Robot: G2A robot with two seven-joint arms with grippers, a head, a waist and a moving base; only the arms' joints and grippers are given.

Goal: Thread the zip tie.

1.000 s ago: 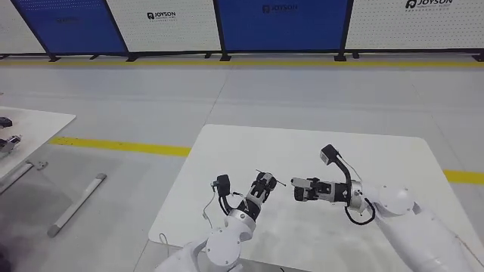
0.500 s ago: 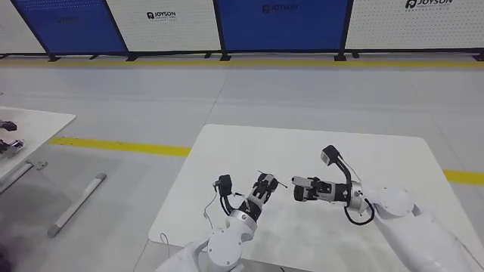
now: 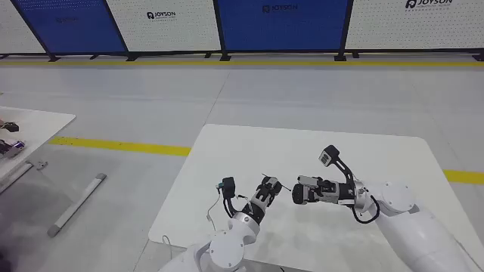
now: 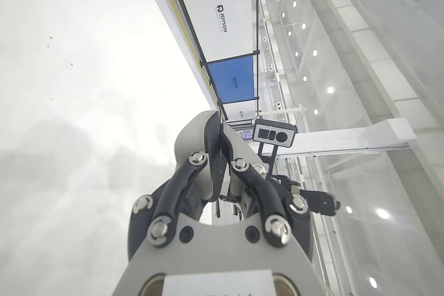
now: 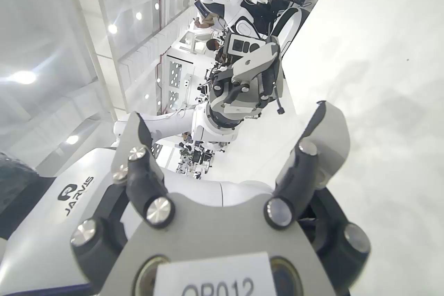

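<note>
White table [image 3: 227, 151] on a grey shop floor, with 2 arms over its near half. The left gripper [image 3: 271, 188] is clamped tight on the zip tie [image 5: 278, 99], its dark pads [image 4: 222, 144] pressed flat together. The tie is a thin black strip that passes through the pinch and sticks out on both sides, with a small square head at its free end. It hangs in the air off the table. The right gripper [image 3: 296, 190] is spread wide and holds nothing; its 2 fingers [image 5: 326, 124] stand far apart. It faces the left gripper head-on, near it but not touching, and the tie's free end lies in the gap between them. The right arm's black wrist camera [image 3: 330, 156] sticks up behind its gripper. At the back, blue and white pegboard panels [image 3: 280, 7] line the wall. A yellow floor line [image 3: 113, 146] runs past the table's far-left corner. A second table [image 3: 38, 125] with small parts sits at the left edge, and a grey bar [image 3: 76, 204] lies on the floor between the 2 tables.
</note>
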